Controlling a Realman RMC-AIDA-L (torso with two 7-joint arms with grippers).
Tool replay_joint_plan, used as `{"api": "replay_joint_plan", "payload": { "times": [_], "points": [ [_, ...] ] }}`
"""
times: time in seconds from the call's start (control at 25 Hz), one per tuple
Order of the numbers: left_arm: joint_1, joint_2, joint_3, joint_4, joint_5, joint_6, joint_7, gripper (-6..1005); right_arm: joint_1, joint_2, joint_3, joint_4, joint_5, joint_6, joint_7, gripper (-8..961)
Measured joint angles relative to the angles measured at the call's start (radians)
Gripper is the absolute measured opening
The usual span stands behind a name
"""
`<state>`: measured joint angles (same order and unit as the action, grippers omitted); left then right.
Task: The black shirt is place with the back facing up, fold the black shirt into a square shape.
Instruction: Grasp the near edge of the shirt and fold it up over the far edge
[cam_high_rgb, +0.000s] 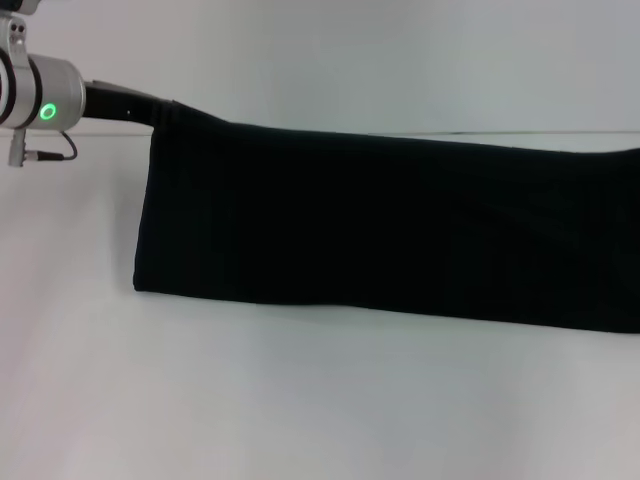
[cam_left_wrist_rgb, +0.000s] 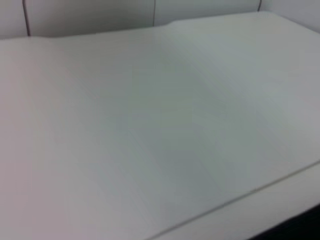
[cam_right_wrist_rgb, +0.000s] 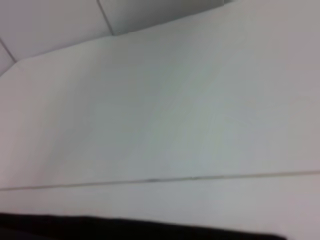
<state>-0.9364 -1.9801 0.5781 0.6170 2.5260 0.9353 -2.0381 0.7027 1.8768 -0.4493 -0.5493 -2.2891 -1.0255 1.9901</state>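
The tabletop (cam_high_rgb: 300, 400) is being viewed from the head, forward and down, with the shirt (cam_high_rgb: 400, 230) close. It is being skimmed low by both wrist views; the shirt's edge (cam_right_wrist_rgb: 125, 227) is being shared.

A lab-like setup: bare white table (cam_high_rgb: 300, 400), plain white walls (cam_left_wrist_rgb: 90, 15)

Silver left wrist cylinder (cam_high_rgb: 45, 92) with green ring light, thin black cable.

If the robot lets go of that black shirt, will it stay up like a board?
Probably not. The black shirt hangs like a curtain from the left gripper, so it looks floppy. It would likely slump onto the white table.
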Motion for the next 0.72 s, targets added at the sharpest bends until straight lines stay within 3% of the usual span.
{"api": "replay_joint_plan", "payload": {
  "times": [0.32,0.72],
  "points": [
    [-0.031,-0.001,0.001,-0.041,0.0,-0.089,0.007,4,0.051,-0.017,-0.05,0.02,0.001,0.081,0.017,10],
    [-0.033,-0.016,0.002,-0.09,-0.008,-0.181,0.023,4,0.074,-0.009,-0.084,0.086,0.001,0.199,0.008,10]
  ]
}}
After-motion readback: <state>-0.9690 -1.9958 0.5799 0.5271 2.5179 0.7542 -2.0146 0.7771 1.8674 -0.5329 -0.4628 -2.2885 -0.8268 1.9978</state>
